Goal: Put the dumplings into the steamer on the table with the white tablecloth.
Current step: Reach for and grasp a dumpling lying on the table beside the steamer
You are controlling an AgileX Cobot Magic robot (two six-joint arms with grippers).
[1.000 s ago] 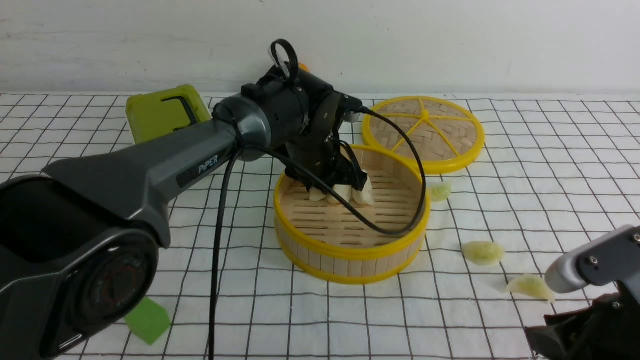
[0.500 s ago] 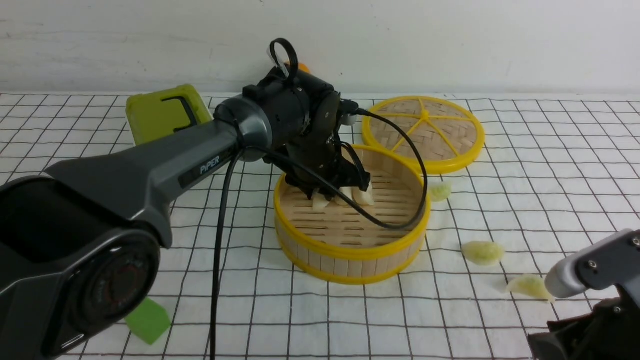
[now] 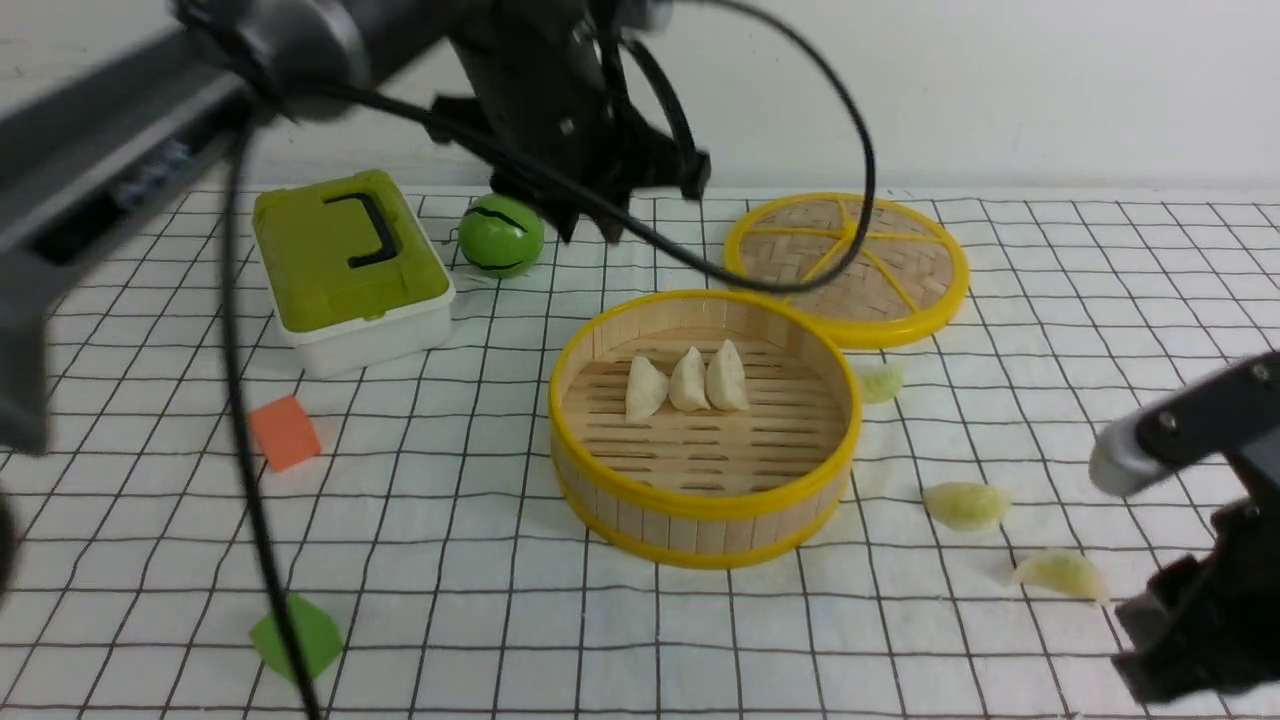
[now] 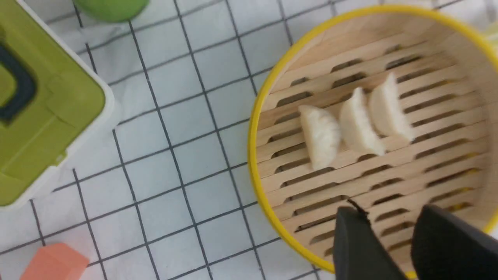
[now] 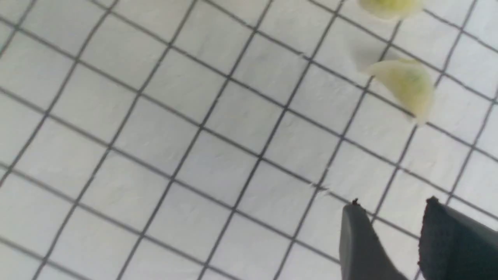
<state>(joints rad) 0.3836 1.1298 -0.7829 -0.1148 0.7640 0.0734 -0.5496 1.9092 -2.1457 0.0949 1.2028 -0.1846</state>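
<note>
Currently three dumplings [image 3: 688,380] laid in steamer [image 3: 700,505]; left gripper [image 4: 389,213], right gripper [image 5: 391,206] parted, empty; near-right dumpling [image 3: 1060,574] to be grasped next.

left arm [image 3: 85,150] dark grey, black cable [image 3: 238,400] looping off; right arm [image 3: 1205,610] black with a silver-capped, screwed joint [image 3: 1130,455]; left claw [image 4: 387,212], right claw [image 5: 393,202] dark, tapered.

Left arm [image 3: 100,130] is just a smear in the front view, cut off by the top and left edges. Wrist cams only catch the fingertips of the left hand [image 4: 389,212] and right hand [image 5: 393,204], rest chopped by the frame. Steamer [image 4: 253,155] gets cropped there too, and one greenish dumpling [image 3: 881,382] sits half tucked behind its rim.
</note>
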